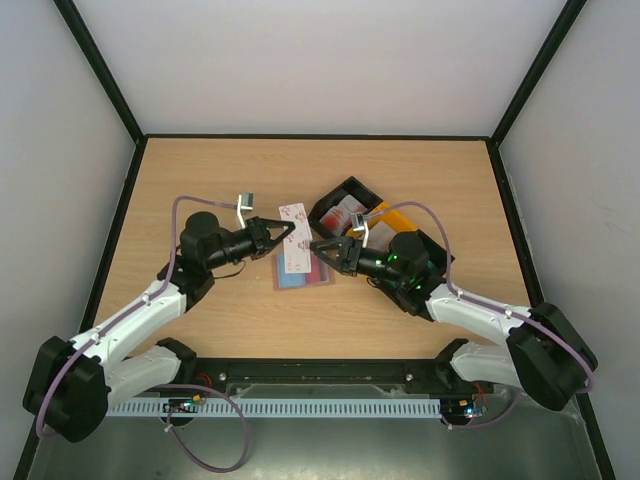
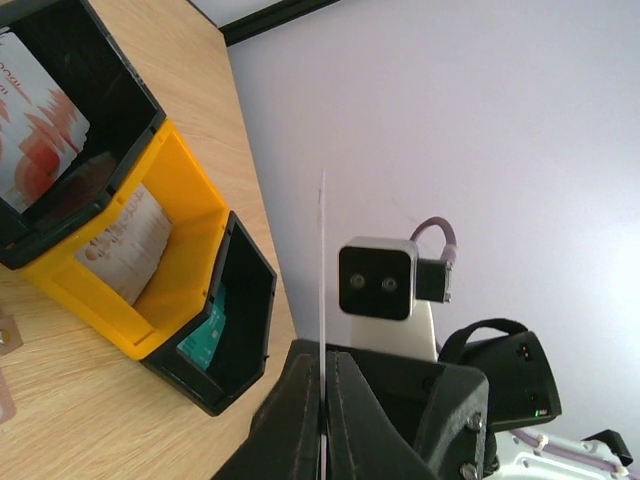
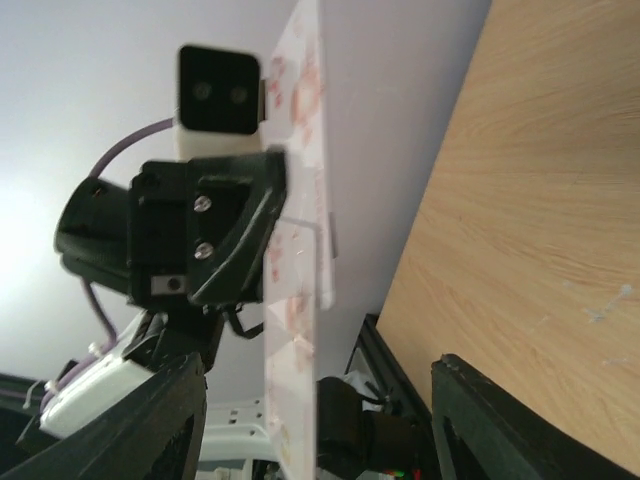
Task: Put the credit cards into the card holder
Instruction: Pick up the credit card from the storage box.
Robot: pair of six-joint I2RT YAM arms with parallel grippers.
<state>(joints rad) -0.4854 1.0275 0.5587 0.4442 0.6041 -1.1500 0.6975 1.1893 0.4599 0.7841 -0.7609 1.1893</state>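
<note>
My left gripper (image 1: pixel 283 236) is shut on two overlapping white credit cards with red marks (image 1: pixel 297 236), held above the table. In the left wrist view these cards show edge-on, pinched between the left gripper's (image 2: pixel 325 352) fingers. My right gripper (image 1: pixel 322 248) faces them from the right and is open. In the right wrist view the cards hang between the spread fingers (image 3: pixel 150 420) of my right gripper (image 3: pixel 320 420), touching neither. The card holder (image 1: pixel 305 278) lies open on the table below the cards, reddish-brown with a blue pocket.
Three trays stand in a row at the right: a black tray (image 2: pixel 120 100) with a white and red card (image 2: pixel 35 130), a yellow tray (image 2: pixel 190 190) with a beige card (image 2: pixel 125 245), and a black tray (image 2: pixel 250 290) with a teal card (image 2: pixel 205 332). The right arm reaches over them.
</note>
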